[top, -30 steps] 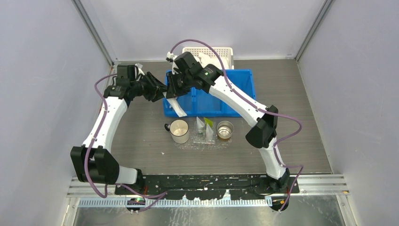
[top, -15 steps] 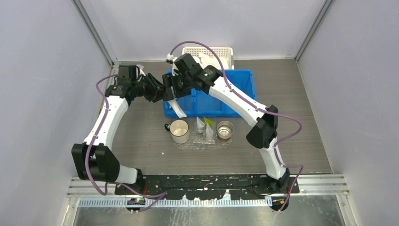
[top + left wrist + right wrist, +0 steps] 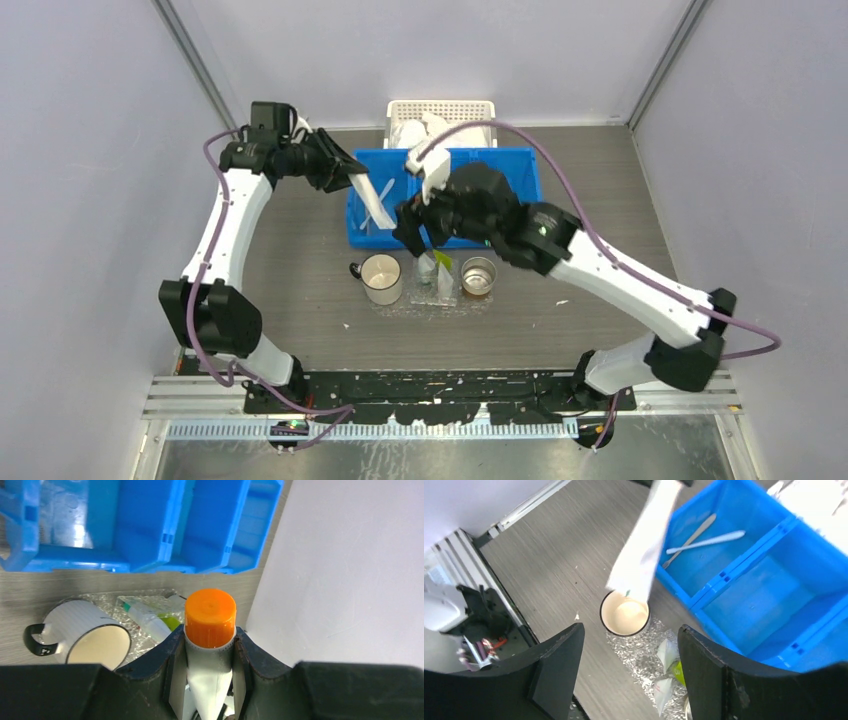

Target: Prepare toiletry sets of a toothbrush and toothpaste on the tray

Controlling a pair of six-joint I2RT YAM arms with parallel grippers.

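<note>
My left gripper (image 3: 350, 178) (image 3: 210, 635) is shut on a white toothpaste (image 3: 375, 205) (image 3: 210, 615) with an orange cap. The tube hangs slanted over the left end of the blue bin (image 3: 520, 165) and shows in the right wrist view as a white strip (image 3: 644, 545). Open and empty, my right gripper (image 3: 412, 225) (image 3: 630, 635) hovers over the clear tray (image 3: 430, 308) (image 3: 634, 652) (image 3: 100, 600). A white tube (image 3: 667, 652) with a green one beside it and another white tube (image 3: 663, 690) stand upright on the tray. Two white toothbrushes (image 3: 706, 541) lie in the bin's left compartment.
A white mug (image 3: 381, 277) (image 3: 625, 614) (image 3: 80, 635) stands at the tray's left end and a steel cup (image 3: 479, 275) at its right. Behind the bin against the back wall is a white perforated basket (image 3: 440, 108) with white items in it.
My right gripper has opened, let go of the tube and pulled back toward the tray. The left gripper keeps the tube and has drawn slightly back and up.
</note>
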